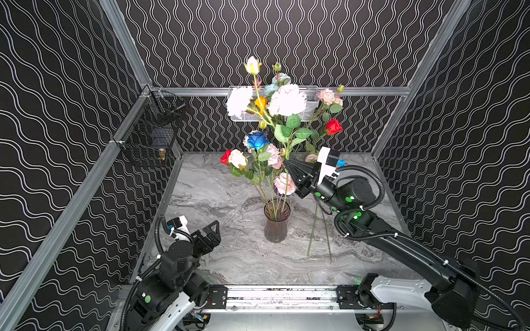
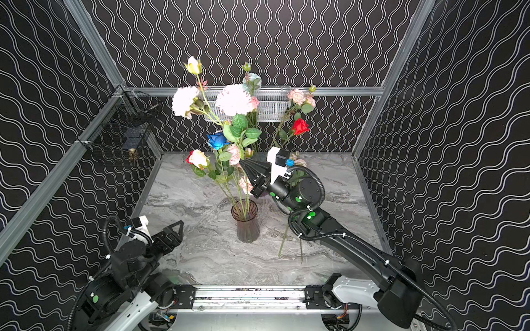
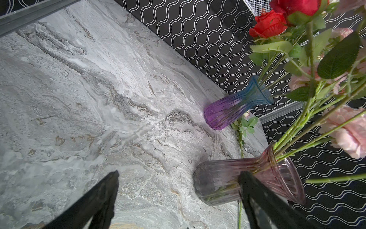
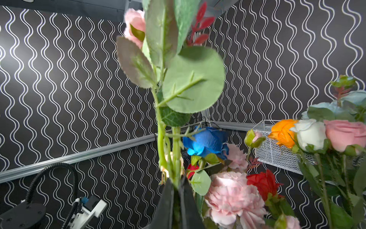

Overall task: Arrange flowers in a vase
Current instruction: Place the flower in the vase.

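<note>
Clearly the right pincer [image 1: 286, 164] was pressed together on the green stem of a tall white peony spray [image 1: 286, 103], well above the pink vase [image 1: 276, 226] and slightly behind it. The right wrist view showed the stem [image 4: 175, 158] nipped right at the tips. Several flowers [image 1: 258, 140] stood in that vase, fanning toward its far side. Whether the held stem's foot had reached the mouth I could not tell, since blooms and leaves hid it.

I judged the job was to keep the stem near upright and steer its foot to the bare near side of the mouth. Lowering slowly would keep the leaves from dragging the seated stems or tipping the glass.

The left pincer [image 1: 212, 229] sat spread and empty, low on the vase's left and apart from it, placed well to steady it if needed.

The worktop [image 1: 229, 258] lay open in front of the vase. Two loose stems [image 1: 314, 235] lay just to its right, under the right arm. A purple vase [image 3: 233, 107] stood behind it near the back wall, so sideways sweeps there looked risky.
</note>
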